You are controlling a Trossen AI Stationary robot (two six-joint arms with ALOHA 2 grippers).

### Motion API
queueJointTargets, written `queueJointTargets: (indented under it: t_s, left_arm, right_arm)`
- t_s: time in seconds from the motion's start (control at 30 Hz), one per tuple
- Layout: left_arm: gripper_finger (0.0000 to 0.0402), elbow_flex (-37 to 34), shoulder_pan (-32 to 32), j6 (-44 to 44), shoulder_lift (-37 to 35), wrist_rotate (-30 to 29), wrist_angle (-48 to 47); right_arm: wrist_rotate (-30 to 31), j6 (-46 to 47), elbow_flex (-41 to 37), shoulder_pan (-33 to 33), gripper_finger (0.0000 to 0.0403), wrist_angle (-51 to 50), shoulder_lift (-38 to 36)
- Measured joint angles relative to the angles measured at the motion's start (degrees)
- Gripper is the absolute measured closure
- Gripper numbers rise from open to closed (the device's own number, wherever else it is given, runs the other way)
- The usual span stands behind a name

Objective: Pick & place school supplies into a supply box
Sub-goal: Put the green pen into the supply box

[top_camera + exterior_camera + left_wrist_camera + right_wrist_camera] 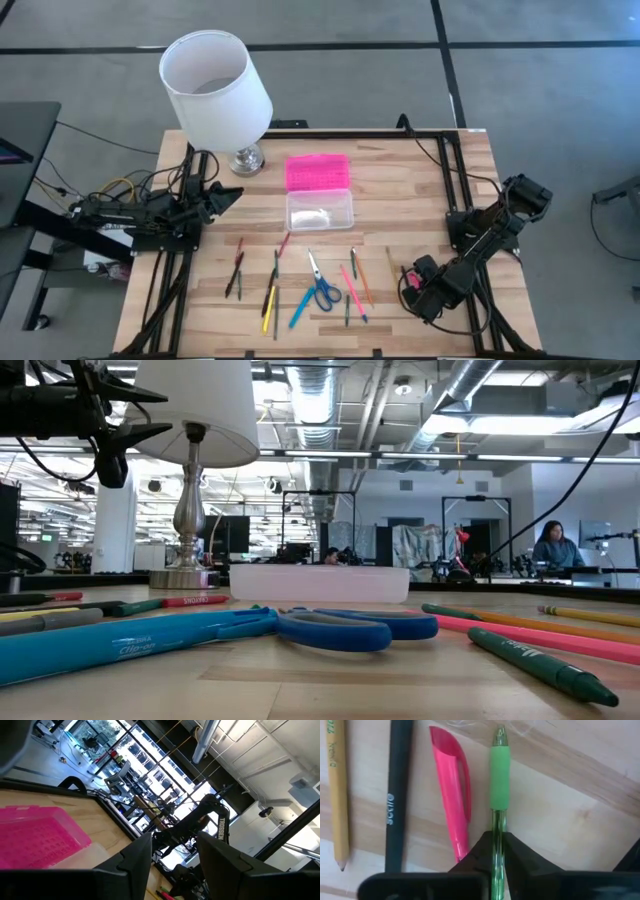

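My right gripper (410, 284) stands near the table's front right, pointing down and shut on a green pen (499, 780). Beside that pen lie a pink pen (452, 795), a black pen (397, 795) and a yellow pencil (337, 795). More pens and blue-handled scissors (322, 287) lie flat on the wood at the front middle. The clear supply box (320, 212) sits mid-table with its pink lid (318, 172) open behind it. My left gripper (232, 195) waits open at the table's left, above the surface. My right gripper pinches the green pen's clear barrel (496, 822), just behind the green rubber grip, between its two fingers (470, 857). The fingers come from above and stand across the pen. The pen's grip end points away over the wood, next to the pink pen.
A lamp with a big white shade (215, 80) stands at the table's far left, close to the box. Black frame rails (455, 180) run along both table sides. In the low view, the scissors (340, 628) and pens lie in front of the box (320, 582).
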Motion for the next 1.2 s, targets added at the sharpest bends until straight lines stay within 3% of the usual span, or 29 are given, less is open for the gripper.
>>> queueJointTargets:
  t_s: [0.23, 0.83, 1.2]
  left_arm:
    - [0.0248, 0.0, 0.0, 0.0, 0.0, 0.0, 0.0]
    - [0.0248, 0.0, 0.0, -0.4, 0.0, -0.2, -0.9]
    - [0.0248, 0.0, 0.0, -0.4, 0.0, -1.5, -1.4]
  right_arm:
    - [-0.9, -2.5, 0.0, -1.8, 0.038, -0.2, 0.1]
    - [-1.6, -18.5, 0.0, -8.4, 0.0396, -1.4, 0.2]
    - [2.5, -19.4, -0.1, -9.8, 0.0396, -2.6, -0.9]
